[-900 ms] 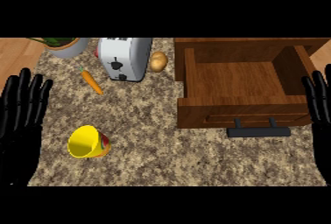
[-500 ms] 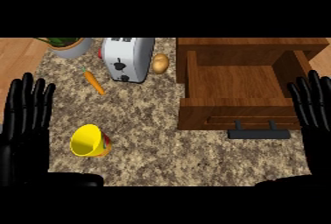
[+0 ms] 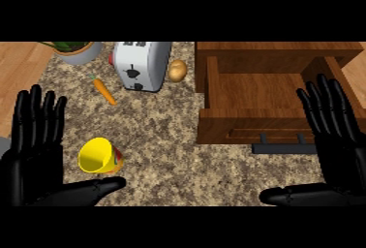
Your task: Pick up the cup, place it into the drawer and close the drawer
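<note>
A yellow cup (image 3: 99, 156) stands upright on the speckled counter at lower left, its mouth facing up. My left hand (image 3: 32, 155) is open, fingers straight up, just left of the cup, its thumb stretched out below it. The wooden drawer (image 3: 271, 97) stands pulled open at upper right, its inside bare, with a dark handle (image 3: 284, 147) on its front. My right hand (image 3: 342, 150) is open beside the drawer's right front corner, its fingers lying over the drawer's right wall.
A white toaster (image 3: 141, 65) stands at the back, with a potato (image 3: 177, 70) to its right and a carrot (image 3: 104, 91) to its left. A potted plant (image 3: 75, 51) sits in the far left corner. Wood floor shows beyond the counter's left edge.
Both hands have come further into view and moved inward: the left toward the cup, the right toward the drawer. Both thumbs now show. The view has tilted slightly.
</note>
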`<state>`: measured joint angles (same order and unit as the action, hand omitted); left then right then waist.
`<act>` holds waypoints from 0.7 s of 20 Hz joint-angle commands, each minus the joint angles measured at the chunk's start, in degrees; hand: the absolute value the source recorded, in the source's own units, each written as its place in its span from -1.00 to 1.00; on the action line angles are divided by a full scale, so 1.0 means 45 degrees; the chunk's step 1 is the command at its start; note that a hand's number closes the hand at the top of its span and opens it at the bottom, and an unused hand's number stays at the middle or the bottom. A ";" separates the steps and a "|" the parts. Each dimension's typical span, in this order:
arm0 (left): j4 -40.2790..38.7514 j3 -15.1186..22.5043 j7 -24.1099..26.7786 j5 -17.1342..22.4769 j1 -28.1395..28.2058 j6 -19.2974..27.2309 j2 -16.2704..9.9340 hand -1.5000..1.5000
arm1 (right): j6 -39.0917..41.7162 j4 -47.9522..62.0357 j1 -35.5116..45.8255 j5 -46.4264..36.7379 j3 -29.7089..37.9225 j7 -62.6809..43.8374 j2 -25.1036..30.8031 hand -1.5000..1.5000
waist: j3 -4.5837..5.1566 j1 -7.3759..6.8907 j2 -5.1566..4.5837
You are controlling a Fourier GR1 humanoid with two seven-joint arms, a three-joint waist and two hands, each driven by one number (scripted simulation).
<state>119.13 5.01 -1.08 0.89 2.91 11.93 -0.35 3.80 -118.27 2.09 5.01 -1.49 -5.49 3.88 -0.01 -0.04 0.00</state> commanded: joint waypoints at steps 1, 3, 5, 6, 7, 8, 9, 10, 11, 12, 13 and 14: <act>-0.0523 0.0374 0.0086 -0.0226 -0.0398 0.0537 0.0074 -1.00 | -0.0024 0.0398 0.0244 -0.0176 -0.0226 0.0242 -0.0283 -1.00 | 0.0001 0.0007 0.0003; -0.0226 0.1295 -0.0153 -0.0743 -0.0401 0.1327 0.0075 -1.00 | 0.0136 0.0500 0.0825 0.0245 0.0428 -0.0206 0.0115 -1.00 | 0.0001 0.0012 0.0005; -0.0768 0.0008 0.0455 0.0017 -0.0186 0.0283 0.0071 -1.00 | -0.0171 -0.0493 0.0250 -0.0229 -0.0367 -0.0771 -0.0239 -1.00 | 0.0003 0.0014 0.0008; -0.0190 0.0143 -0.0370 -0.0245 -0.0544 0.0514 0.0056 -1.00 | -0.0188 -0.0846 -0.0327 -0.0365 -0.0465 -0.0405 -0.0349 -1.00 | 0.0002 0.0024 0.0011; -0.0678 0.0817 0.0528 -0.0309 0.0042 0.1182 0.0076 -1.00 | 0.0092 -0.0553 0.0781 0.0625 0.0652 -0.1363 0.0280 -1.00 | 0.0003 0.0010 0.0007; -0.1383 0.0100 0.0547 -0.0052 -0.0543 0.0681 0.0077 -1.00 | 0.0279 0.0420 0.0593 0.0453 0.0652 -0.0110 0.0114 -1.00 | 0.0002 0.0011 0.0000; -0.0955 -0.0014 0.0361 -0.0009 -0.0355 0.0663 0.0077 -1.00 | 0.0414 0.0194 -0.0102 0.0131 0.0198 0.0256 -0.0048 -1.00 | 0.0001 0.0011 0.0005; -0.1188 -0.0213 0.0846 0.0365 0.0225 0.0241 -0.0002 -1.00 | 0.0312 -0.0479 -0.0145 0.0189 0.0104 -0.0351 -0.0025 -1.00 | 0.0003 0.0010 0.0008; -0.1309 -0.0550 0.0038 0.0194 -0.0739 0.0504 -0.0129 -1.00 | 0.0110 0.0641 0.0556 -0.0153 -0.0009 0.0062 -0.0240 -1.00 | 0.0002 0.0000 0.0000; -0.1015 -0.0509 0.0709 0.0518 0.0179 0.0116 -0.0139 -1.00 | 0.0281 -0.0348 -0.0298 0.0118 0.0055 0.0064 -0.0209 -1.00 | 0.0002 0.0007 0.0008; -0.0581 -0.0170 0.0086 0.0062 0.0014 0.0444 -0.0023 -1.00 | -0.0082 0.0491 0.0894 -0.0172 0.0135 -0.0285 -0.0227 -1.00 | 0.0002 -0.0015 0.0005; -0.1669 0.0520 -0.0071 -0.0619 -0.1092 0.1503 0.0073 -1.00 | 0.0286 0.0804 0.0724 0.0271 0.0559 0.0279 -0.0058 -1.00 | 0.0000 0.0021 -0.0002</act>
<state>114.49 5.03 0.00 0.73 1.33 14.92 -0.37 4.48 -117.15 3.89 5.33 -0.57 -5.81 3.34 0.01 -0.02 0.03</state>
